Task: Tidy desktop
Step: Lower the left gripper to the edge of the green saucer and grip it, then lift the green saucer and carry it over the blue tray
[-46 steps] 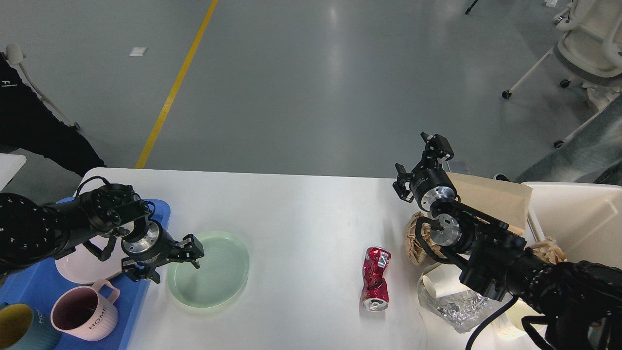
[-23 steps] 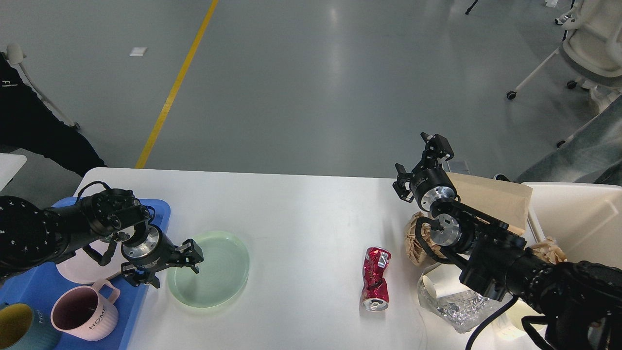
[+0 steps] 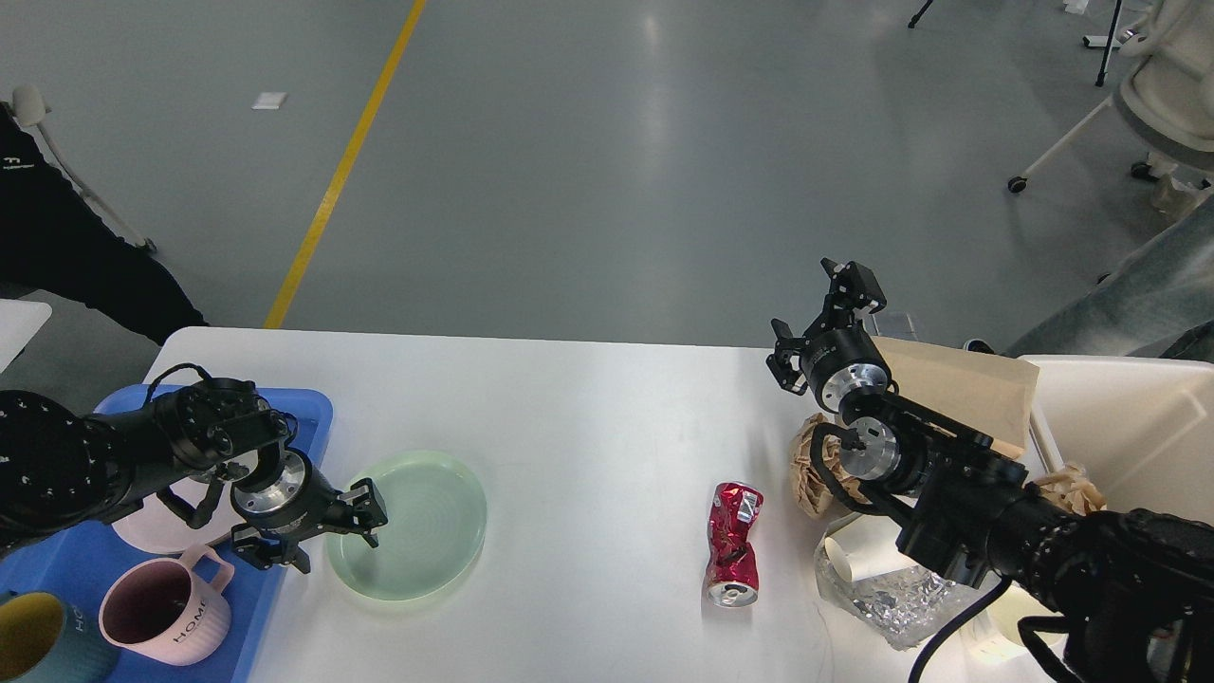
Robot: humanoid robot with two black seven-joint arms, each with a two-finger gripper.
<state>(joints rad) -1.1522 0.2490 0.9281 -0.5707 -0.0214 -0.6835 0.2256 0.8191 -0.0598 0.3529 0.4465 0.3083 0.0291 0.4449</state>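
Note:
The white desktop (image 3: 588, 427) carries a pale green glass plate (image 3: 417, 526), a crushed red can (image 3: 732, 555) lying on its side, and crumpled brown paper (image 3: 814, 467). My left gripper (image 3: 368, 517) is low at the plate's left rim, its fingers apart with one outside the rim and one inside it. I cannot tell whether they touch the plate. My right gripper (image 3: 818, 318) is raised above the table's far right edge, open and empty, well behind the can and the paper.
A blue tray (image 3: 66, 569) at the left holds a pink mug (image 3: 156, 617), a pale plate (image 3: 156, 531) and a yellow-teal mug (image 3: 28, 645). At the right are a paper cup (image 3: 854, 555), crinkled foil wrap (image 3: 892, 602), brown cardboard (image 3: 958, 384) and a beige bin (image 3: 1129, 427).
My left gripper has moved slightly left and down, still at the plate's left rim. The plate has not moved. The right arm is still.

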